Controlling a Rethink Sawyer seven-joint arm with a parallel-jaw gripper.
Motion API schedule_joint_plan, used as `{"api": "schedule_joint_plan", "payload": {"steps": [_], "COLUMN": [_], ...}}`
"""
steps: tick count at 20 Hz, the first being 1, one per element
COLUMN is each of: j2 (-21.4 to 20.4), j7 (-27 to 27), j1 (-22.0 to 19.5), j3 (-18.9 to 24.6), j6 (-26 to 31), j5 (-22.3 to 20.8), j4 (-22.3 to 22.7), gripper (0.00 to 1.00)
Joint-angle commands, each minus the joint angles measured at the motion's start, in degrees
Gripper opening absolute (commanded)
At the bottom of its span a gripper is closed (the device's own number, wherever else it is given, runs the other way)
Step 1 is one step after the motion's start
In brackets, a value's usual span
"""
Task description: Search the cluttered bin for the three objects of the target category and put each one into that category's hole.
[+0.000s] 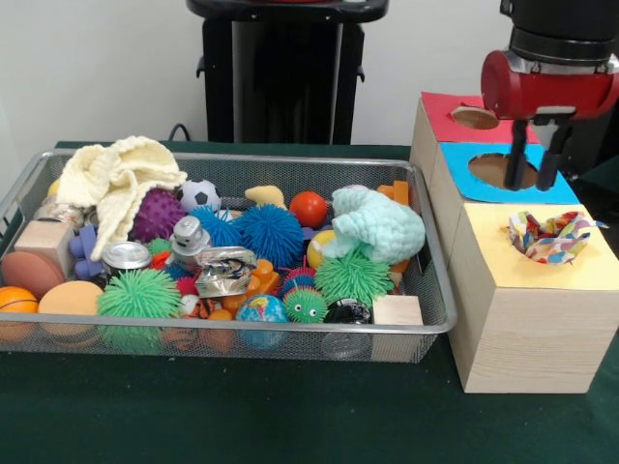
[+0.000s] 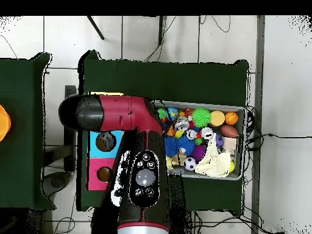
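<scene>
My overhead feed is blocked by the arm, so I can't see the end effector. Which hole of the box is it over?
Observer: The end effector hangs over the yellow hole, at one end of the box.
Operator: Is it carrying anything?
Observer: No. Its fingers stand apart with nothing between them.
Operator: And the yellow end of the box, which the arm hides from me?
Observer: A multicoloured cloth sits stuffed into the hole in the yellow panel, part of it sticking up above the rim.
</scene>
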Motion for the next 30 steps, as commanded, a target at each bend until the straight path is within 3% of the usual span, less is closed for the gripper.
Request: {"api": "schedule_joint_plan", "payload": {"steps": [1, 10, 14, 17, 27, 30], "j2": [0.8, 1.5, 3.0, 3.9, 9.0, 10.9], "j7": [14.0, 15.1, 17.4, 17.6, 15.9, 13.7], "j1": [0.2, 1.1, 2.9, 3.6, 3.2, 1.1], "j3": [-0.5, -1.3, -1.1, -1.2, -0.5, 1.2], "j6": [5.5, 4.9, 0.7, 0.7, -6.0, -9.0], "j5": [1.5, 2.3, 3.5, 4.3, 4.8, 4.6], "j4": [-1.2, -1.5, 0.9, 0.2, 0.9, 0.7], "gripper": [0.0, 0.0, 0.0, 0.0, 0.0, 0.0]}}
